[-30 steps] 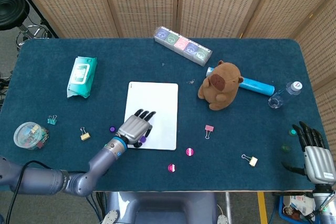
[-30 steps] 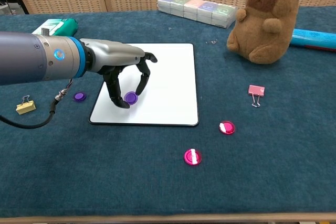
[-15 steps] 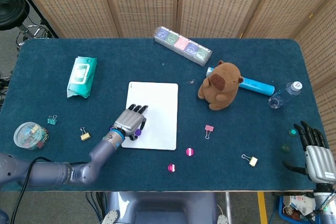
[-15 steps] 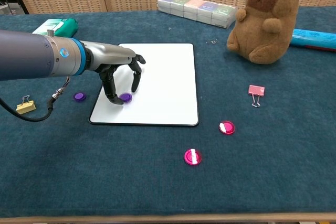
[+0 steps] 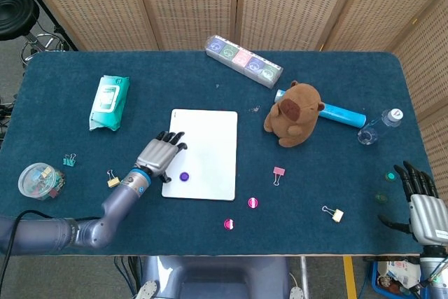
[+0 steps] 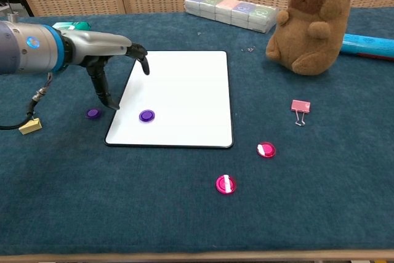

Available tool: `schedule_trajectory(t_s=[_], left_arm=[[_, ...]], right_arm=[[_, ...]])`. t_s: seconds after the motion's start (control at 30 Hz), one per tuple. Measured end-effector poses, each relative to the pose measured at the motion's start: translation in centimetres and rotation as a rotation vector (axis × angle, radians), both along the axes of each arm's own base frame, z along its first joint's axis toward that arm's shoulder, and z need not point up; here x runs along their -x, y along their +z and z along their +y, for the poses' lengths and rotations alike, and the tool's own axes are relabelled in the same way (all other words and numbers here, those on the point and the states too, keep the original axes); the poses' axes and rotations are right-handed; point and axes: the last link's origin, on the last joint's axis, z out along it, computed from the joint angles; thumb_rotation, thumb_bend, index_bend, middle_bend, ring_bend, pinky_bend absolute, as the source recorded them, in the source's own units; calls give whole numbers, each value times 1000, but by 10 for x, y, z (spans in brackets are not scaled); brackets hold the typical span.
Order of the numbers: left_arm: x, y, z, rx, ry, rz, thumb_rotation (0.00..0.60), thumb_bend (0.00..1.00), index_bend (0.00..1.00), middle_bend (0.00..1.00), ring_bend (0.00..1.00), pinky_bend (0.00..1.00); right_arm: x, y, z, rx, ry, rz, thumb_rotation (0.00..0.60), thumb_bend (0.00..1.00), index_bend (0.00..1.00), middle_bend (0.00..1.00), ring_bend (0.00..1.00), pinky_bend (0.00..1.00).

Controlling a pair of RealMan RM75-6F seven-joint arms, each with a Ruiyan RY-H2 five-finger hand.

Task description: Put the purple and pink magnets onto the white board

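The white board (image 5: 210, 141) (image 6: 184, 90) lies flat mid-table. One purple magnet (image 5: 184, 177) (image 6: 146, 115) sits on its near left corner, free of any hand. A second purple magnet (image 6: 93, 113) lies on the cloth just left of the board; my left hand hides it in the head view. Two pink magnets (image 5: 253, 202) (image 5: 228, 224) (image 6: 266, 149) (image 6: 226, 184) rest on the cloth in front of the board's right corner. My left hand (image 5: 159, 155) (image 6: 108, 60) hovers open over the board's left edge, fingers spread, holding nothing. My right hand (image 5: 423, 204) waits open at the table's right edge.
A brown plush toy (image 5: 294, 113), a blue tube (image 5: 339, 112), a bottle (image 5: 378, 127), a box of coloured tiles (image 5: 243, 60), a wipes pack (image 5: 109, 101), a tub of clips (image 5: 38, 180) and several binder clips (image 5: 278, 174) lie around the board.
My left hand let go of the purple magnet on the board, opened and drew back left and up off the board. The right hand stayed put.
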Motion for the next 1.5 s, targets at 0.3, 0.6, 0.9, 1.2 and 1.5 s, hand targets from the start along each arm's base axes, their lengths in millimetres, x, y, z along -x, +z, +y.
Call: schedule_trajectory(t_s=[0.3,0.6,0.9,1.2,1.5], left_arm=[[50,21,-12,-41,48,-4,600,303,351,0,0,0],[67,20,-23,-47,48,-18,600,303,410,0,0,0],[73,6,-24,-83,44,-20,600,303,442,0,0,0],[77,-6,-24,-117,19,-6,600,302,442,0,0,0],[78,-12,-26,-116,13,-11,600,301,442,0,0,0]], right_arm=[[-3,1,1,-9,14,-13,600,0,0,0,0,0],[-4,2,2,-10,17,-18,600,0,0,0,0,0],[-3,1,1,-13,12,-16,600,0,0,0,0,0],[-2,1,1,-15,10,-19,600,0,0,0,0,0],[-2,2,1,-13,7,-24,600,0,0,0,0,0]])
